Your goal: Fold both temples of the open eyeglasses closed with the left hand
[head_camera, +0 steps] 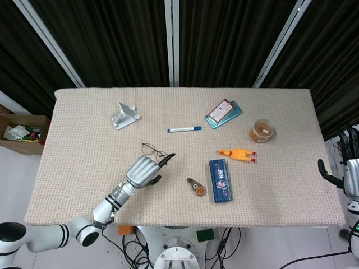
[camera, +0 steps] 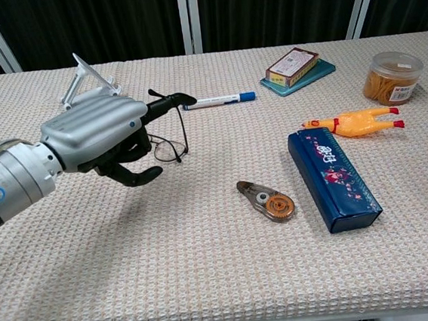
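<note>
The open eyeglasses (head_camera: 153, 149) lie left of the table's middle, thin dark wire frames with one temple standing up (camera: 181, 130). My left hand (head_camera: 145, 171) hovers just in front of them, most fingers curled in and one finger (camera: 169, 102) stretched out straight over the frames, close to the raised temple's tip. Whether it touches the temple I cannot tell. In the chest view my left hand (camera: 96, 134) hides the left lens; the right lens (camera: 167, 150) shows. My right hand (head_camera: 349, 168) hangs off the table's right edge, fingers spread, holding nothing.
A white phone stand (head_camera: 124, 115) sits at back left and a blue-capped pen (head_camera: 184, 129) behind the glasses. On the right are a correction tape (head_camera: 197, 188), a blue pencil case (head_camera: 220, 179), a rubber chicken (head_camera: 237, 154), a jar (head_camera: 262, 130) and a box on a teal book (head_camera: 222, 112).
</note>
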